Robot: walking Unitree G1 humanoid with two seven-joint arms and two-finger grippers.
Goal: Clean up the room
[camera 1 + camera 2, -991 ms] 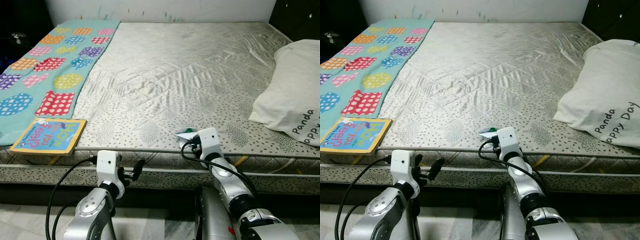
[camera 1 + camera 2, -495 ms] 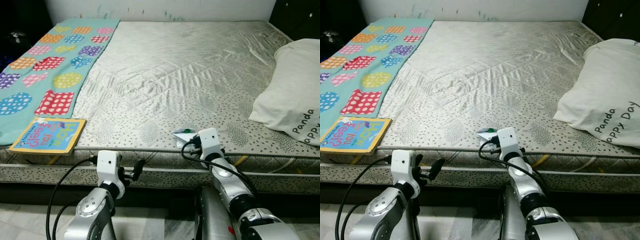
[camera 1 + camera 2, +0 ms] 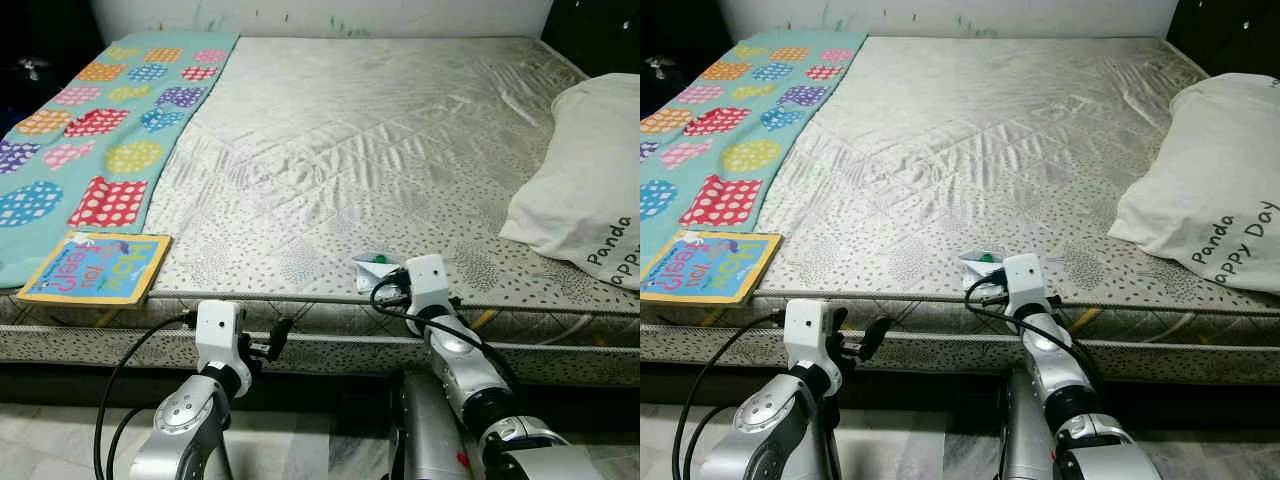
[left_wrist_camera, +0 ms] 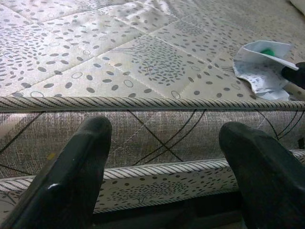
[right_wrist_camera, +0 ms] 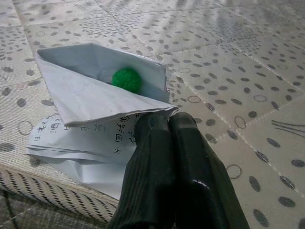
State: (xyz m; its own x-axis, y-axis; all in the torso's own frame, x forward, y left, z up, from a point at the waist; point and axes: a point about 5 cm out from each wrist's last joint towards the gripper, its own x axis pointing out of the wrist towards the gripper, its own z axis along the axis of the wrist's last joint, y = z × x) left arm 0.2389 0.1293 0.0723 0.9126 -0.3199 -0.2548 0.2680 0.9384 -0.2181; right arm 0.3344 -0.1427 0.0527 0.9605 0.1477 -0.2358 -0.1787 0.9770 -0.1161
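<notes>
- So the thing you're after is the folded paper (image 5: 90,102), a creased white slip with printed text and a little green pompom (image 5: 126,79) tucked into its fold. In the left eye view it sits low and a bit right of centre, right at the near edge of the mattress (image 3: 380,150).
- Your right gripper (image 5: 169,125) is on it. In the right wrist view the two black fingers are pressed tight together with the paper's folded edge lying right at their tips. Looks to me like a pinch on that edge, but the paper is so thin I can't swear it's actually caught between them rather than just touching.
- That low, flat approach makes sense: the slip lies flat on the bed, so coming in along the surface at the raised fold is probably the only way to get a bite.
- Your left gripper (image 4: 167,162) hangs below the mattress edge in the lower left of the head view, fingers spread wide apart with nothing between them. Parked, basically.
- Further out: a children's book (image 3: 95,268) at the left near edge, lying partly on a teal patterned blanket (image 3: 90,140) running up the left side, and a white pillow (image 3: 590,180) at the right edge.
- Watch that pompom if you lift. It looks loose enough to roll out.
</notes>
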